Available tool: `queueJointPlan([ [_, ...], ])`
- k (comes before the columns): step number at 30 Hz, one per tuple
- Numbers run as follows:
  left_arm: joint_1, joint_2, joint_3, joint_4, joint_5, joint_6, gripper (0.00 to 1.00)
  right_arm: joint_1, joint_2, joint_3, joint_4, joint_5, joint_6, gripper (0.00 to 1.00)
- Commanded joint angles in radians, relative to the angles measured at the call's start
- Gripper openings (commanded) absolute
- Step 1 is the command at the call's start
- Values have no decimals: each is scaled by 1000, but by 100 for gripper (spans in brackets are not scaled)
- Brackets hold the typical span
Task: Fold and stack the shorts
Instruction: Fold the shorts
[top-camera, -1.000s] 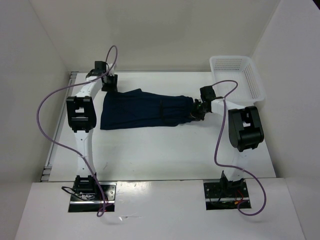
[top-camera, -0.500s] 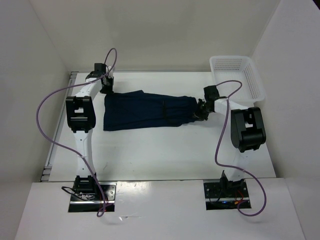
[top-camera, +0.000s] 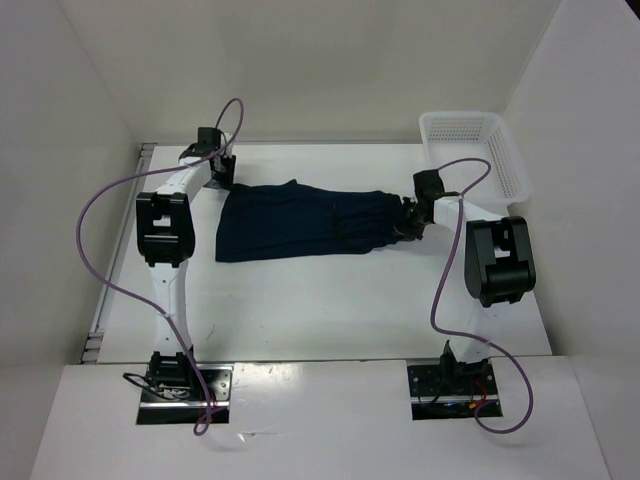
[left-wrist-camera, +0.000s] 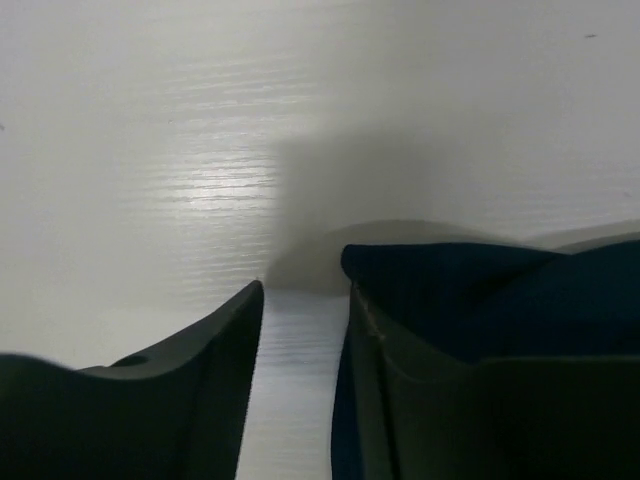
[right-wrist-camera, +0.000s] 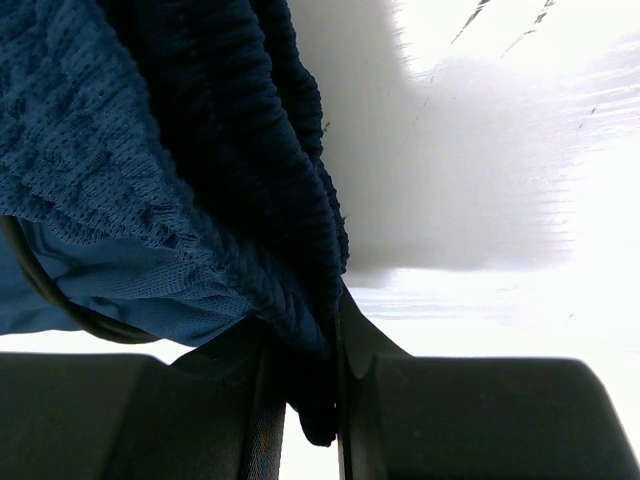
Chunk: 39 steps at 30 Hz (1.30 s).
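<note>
On the table, the shorts lie spread out; the right gripper pinches one end, and the left gripper, apart beside the other end, should slide over the cloth before it shuts.

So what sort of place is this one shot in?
Probably a lab test cell: a white table boxed in by blank white panels, a left arm and right arm bolted at its near edge, plus the shorts and a plastic basket.
</note>
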Motion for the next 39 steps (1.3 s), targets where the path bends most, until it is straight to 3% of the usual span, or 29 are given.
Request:
queueJointPlan([
  [1, -12, -79, -33, 9, -69, 2, 51, -12, -20, 21, -34, 37, -51, 0],
  [6, -2, -181, -106, 33, -109, 2, 60, -12, -20, 64, -78, 60, -101, 0],
  [16, 9, -332, -287, -63, 64, 2, 63, -12, -29, 117, -150, 95, -121, 0],
  [24, -11, -298, -359, -82, 194, 2, 64, -24, -29, 200, -261, 176, -178, 0],
  [30, -68, -222, -309, -106, 239, 2, 65, -36, -80, 332, -337, 233, -242, 0],
  [33, -109, -173, -255, -117, 248, 2, 65, 2, -60, 449, -405, 279, -275, 0],
  [39, -151, -91, -178, -126, 260, 2, 64, 238, 87, 747, -528, 414, -324, 0],
])
